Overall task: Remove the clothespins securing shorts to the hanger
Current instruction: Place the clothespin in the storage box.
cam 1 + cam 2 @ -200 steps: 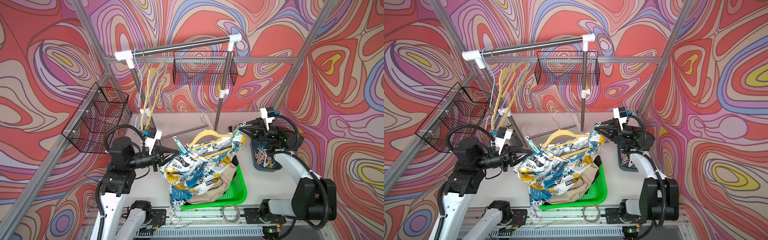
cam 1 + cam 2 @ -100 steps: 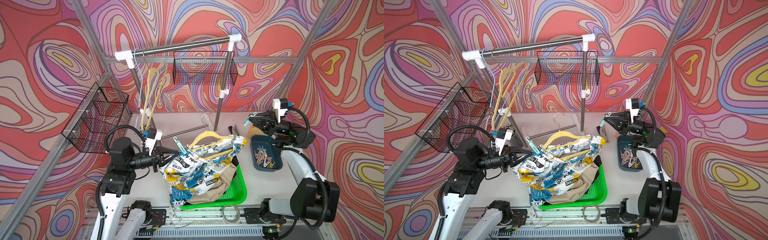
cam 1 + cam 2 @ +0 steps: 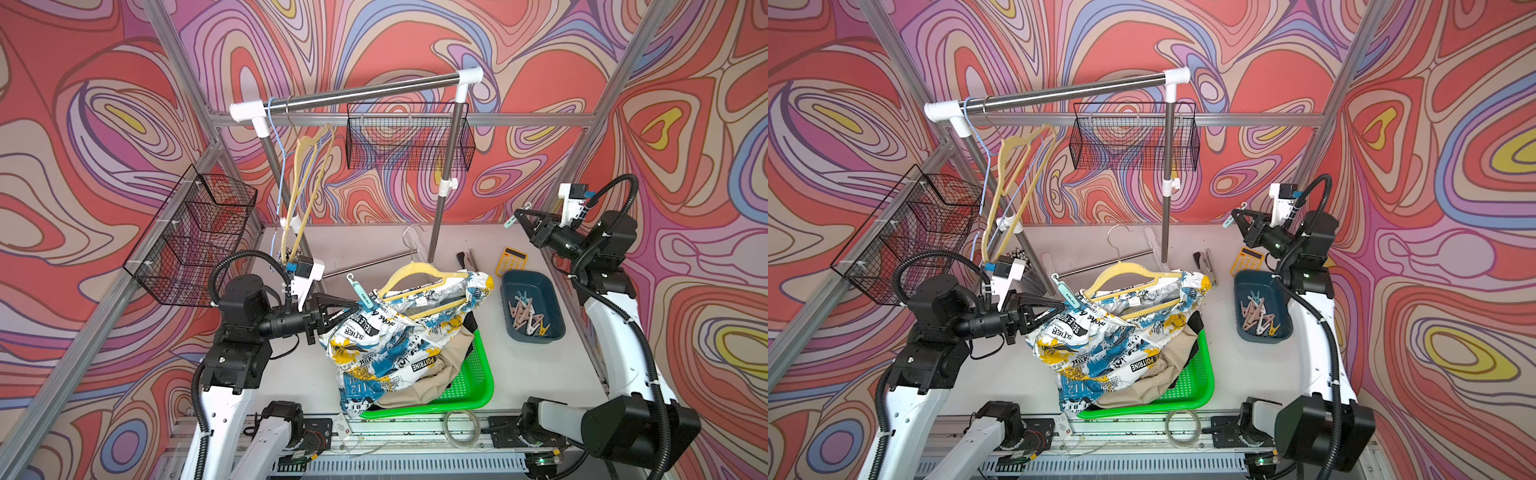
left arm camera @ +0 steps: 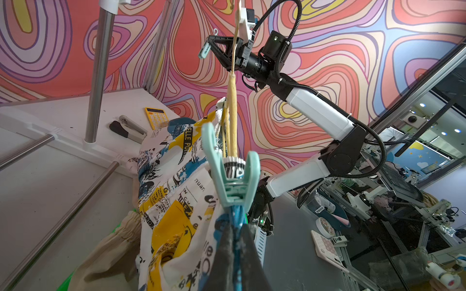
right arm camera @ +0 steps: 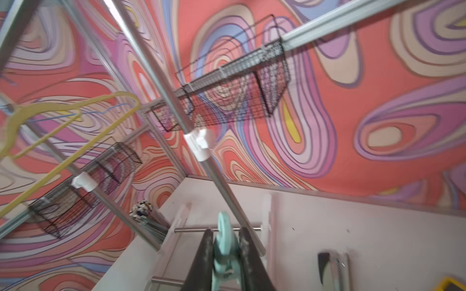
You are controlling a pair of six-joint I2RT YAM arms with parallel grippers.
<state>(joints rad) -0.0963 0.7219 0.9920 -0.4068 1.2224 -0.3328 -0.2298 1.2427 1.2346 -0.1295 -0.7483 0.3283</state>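
The right gripper point(image 3: 515, 214) pinches one mint clothespin point(image 3: 509, 223) aloft; a second clothespin point(image 3: 360, 291) clips the printed shorts point(image 3: 386, 345) to a yellow hanger point(image 3: 397, 277). The left gripper point(image 3: 358, 307) is clamped on those shorts beside it.

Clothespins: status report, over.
Right gripper shut on loose mint clothespin, raised clear of the hanger. Left gripper shut on printed shorts beside clipped clothespin. Path clear.

Top views high overhead; left wrist near shorts point(image 4: 176, 214).
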